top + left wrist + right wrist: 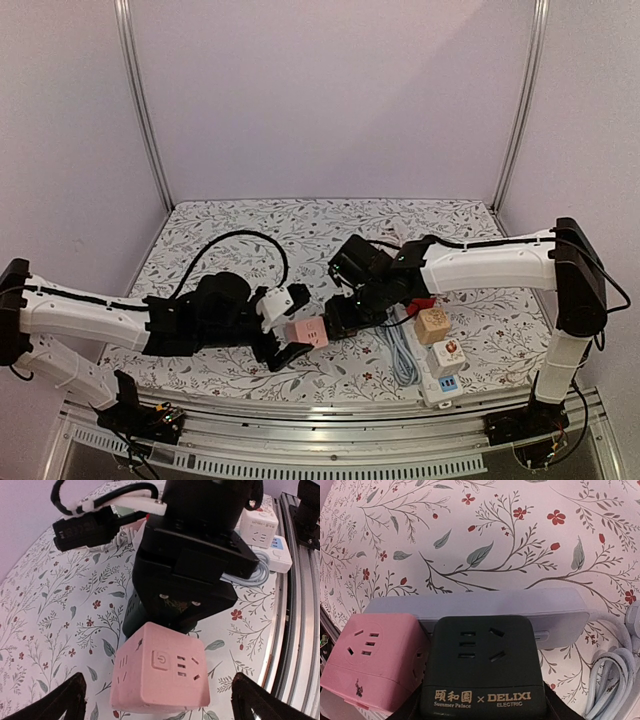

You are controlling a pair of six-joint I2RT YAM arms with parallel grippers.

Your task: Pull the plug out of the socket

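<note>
1. Spreads the left fingers (67, 700) wide, one at 8 and one at 4 o'clock of the pink cube (160, 680) in the left wrist view, gripping nothing.
2. Clamps the right fingers (180, 587) down on the dark cube (480, 665) from above, at 12 o'clock of the pink cube in that same view.
3. Puts the dark cube close to the middle of the desk (300, 220), just beside the pink cube, which lies at 9 o'clock of it in the right wrist view.
4. Shows a grey strip (475, 605) at 12 o'clock of both cubes, right against them; cannot tell whether either cube is plugged into it.
5. Reads "DELIXI ELECTRIC" in gold on the dark cube's near face, with socket holes on the face above it.
6. Shows a power symbol and socket holes on a side face of the pink cube.
7. Has a white strip (435, 385) at 4 o'clock of the desk, near the front edge, carrying a tan cube (432, 325) and a white cube (447, 355).
8. Lays a coiled cable (402, 355) at 9 o'clock of the white strip, just beside it.
</note>
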